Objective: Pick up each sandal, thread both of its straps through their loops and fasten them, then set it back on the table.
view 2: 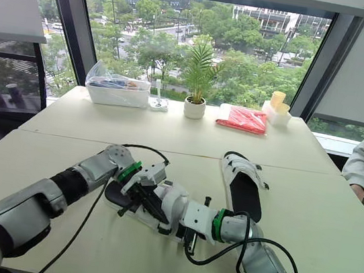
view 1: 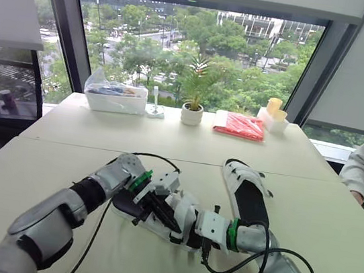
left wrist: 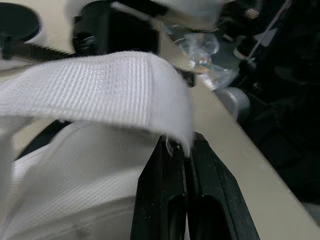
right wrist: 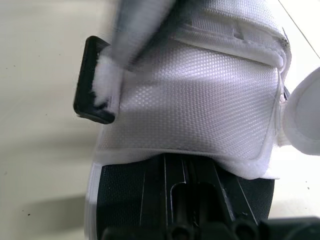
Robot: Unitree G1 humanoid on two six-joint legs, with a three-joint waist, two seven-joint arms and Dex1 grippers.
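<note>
Threading strap (left wrist: pixel 100 90), lower centre
Both closed: left gripper (left wrist: pixel 183 151) pinches it, right gripper (right wrist: pixel 186 165) clamps sandal (right wrist: pixel 200 115); feed squarely into loop (right wrist: pixel 89 107).

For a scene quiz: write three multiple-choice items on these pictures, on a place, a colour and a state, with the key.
1. Where does the free white-and-black strap sandal lie? A. on the beige table, to the robot's right of the sandal being worked on; B. in a bin; C. on the floor.
2. What colour is the flat packet at the table's far edge? A. blue; B. red; C. green.
3. What is the left gripper doing? A. open over the table; B. shut on a pot; C. shut on the white woven strap.
Key: 1 A, it lies flat on the tabletop there; 2 B, it is plainly red; 3 C, the left wrist view shows its black fingers pinching the strap's end.
</note>
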